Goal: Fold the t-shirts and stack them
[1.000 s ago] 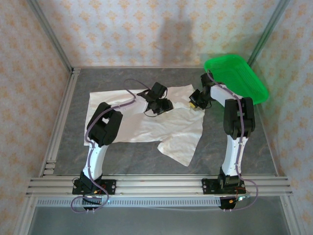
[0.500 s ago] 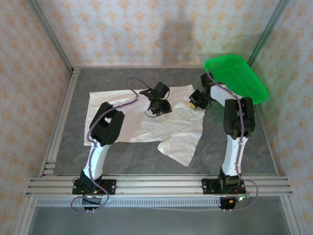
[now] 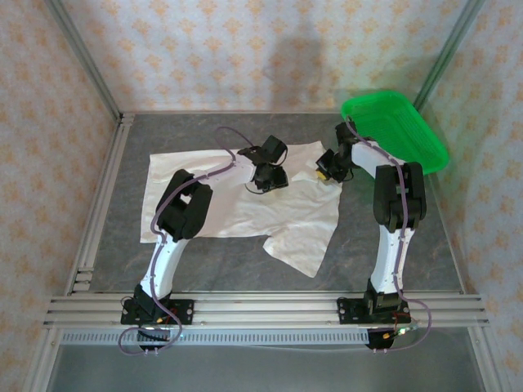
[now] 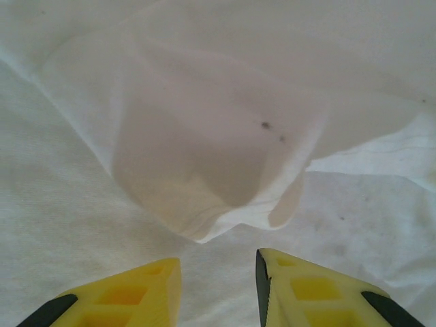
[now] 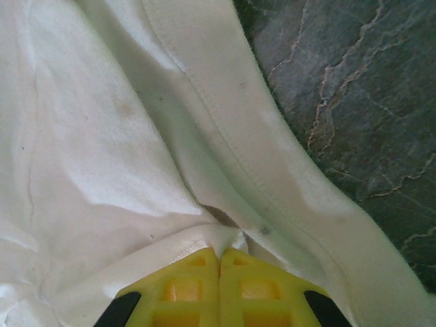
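White cloth t-shirt (image 3: 237,208), one only, is lying spread on the grey surface (image 3: 212,261) just left of the green basket (image 3: 433,151), its long axis running away from the basket. My right tool (image 5: 219,253), the one nearer the basket, is pinching the shirt's hemmed edge, jaws fully together on cloth. My left tool (image 4: 218,262), farther from the basket, is hovering over the shirt with jaws parted, holding nothing. A raised fold (image 4: 218,225) is sitting straight ahead of its tips, just apart. I am judging the next move to be a short forward reach onto it. Count: one shirt, one basket, two tools.
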